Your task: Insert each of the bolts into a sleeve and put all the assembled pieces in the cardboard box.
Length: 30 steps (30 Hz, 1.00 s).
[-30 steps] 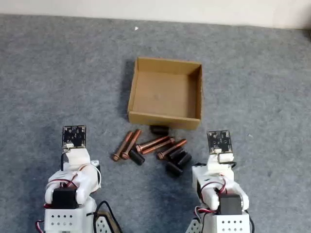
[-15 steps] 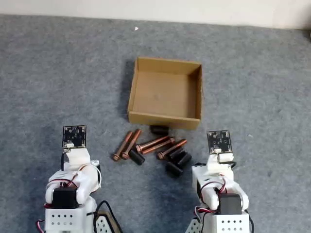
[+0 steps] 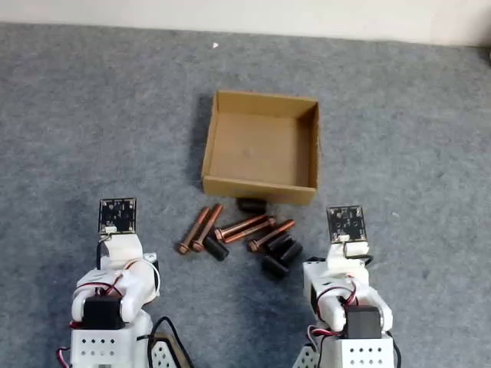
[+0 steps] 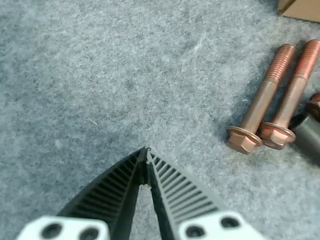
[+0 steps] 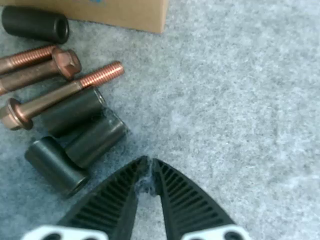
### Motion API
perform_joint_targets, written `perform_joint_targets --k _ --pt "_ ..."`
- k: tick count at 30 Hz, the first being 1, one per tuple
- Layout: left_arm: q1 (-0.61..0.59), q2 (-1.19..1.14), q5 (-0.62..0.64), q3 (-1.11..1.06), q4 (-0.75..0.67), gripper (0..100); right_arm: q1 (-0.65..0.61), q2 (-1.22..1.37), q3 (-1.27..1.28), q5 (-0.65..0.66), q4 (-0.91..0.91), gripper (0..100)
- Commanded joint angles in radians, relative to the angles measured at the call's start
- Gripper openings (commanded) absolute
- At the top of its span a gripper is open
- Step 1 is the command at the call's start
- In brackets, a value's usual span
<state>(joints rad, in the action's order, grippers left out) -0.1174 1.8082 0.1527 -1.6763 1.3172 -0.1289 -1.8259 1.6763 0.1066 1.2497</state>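
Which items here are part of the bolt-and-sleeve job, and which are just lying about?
Job: copper bolts, black sleeves, cardboard box.
Lying about: a small white speck on the grey carpet.

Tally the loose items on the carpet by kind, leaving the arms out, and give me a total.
Copper bolts: 5
Black sleeves: 5
Cardboard box: 1
Total: 11
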Motion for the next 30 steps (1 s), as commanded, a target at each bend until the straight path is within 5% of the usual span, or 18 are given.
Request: perform_joint_targets --k 1,30 --pt "-0.015 0.005 -0.009 -0.019 0.003 1 0.012 -0.012 0.111 -0.002 0.001 0.5" --pt "-0.013 0.008 -0.012 -0.008 0.003 1 0.013 -0.012 0.108 -0.002 -0.045 0.5"
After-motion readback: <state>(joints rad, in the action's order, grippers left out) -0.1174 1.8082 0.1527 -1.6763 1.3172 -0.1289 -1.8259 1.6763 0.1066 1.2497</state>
